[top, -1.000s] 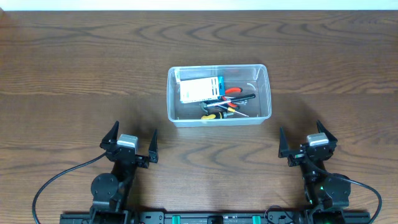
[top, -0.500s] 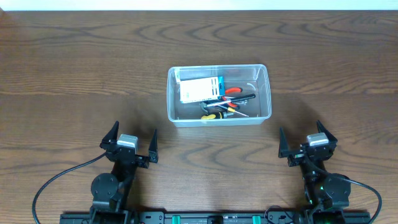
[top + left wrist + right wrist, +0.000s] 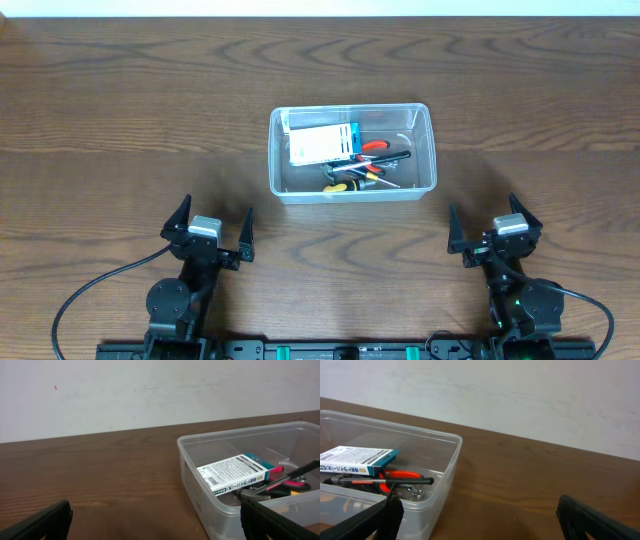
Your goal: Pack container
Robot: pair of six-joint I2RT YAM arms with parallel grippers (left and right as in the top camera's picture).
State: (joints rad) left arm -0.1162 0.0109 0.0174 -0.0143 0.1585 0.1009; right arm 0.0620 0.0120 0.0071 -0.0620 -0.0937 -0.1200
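At the near edge, the left arm (image 3: 178, 295) and right arm (image 3: 520, 300) are seen parked above the tabletop (image 3: 120, 120), both pointed toward the far side. The left jaws are spread wide with nothing held, and same deal for the right jaws. A bit further out, roughly between the two and well apart from both, the container (image 3: 350, 190) is sat on the tabletop. From overhead, a blue-and-white box (image 3: 322, 143), red-handled pliers (image 3: 376, 146) and a yellow-handled screwdriver (image 3: 340, 186) are seen inside it. Printed text on the box's side is only caught by the wrist views. Furthest back, a white wall (image 3: 150, 390) is shown by both wrist cams.
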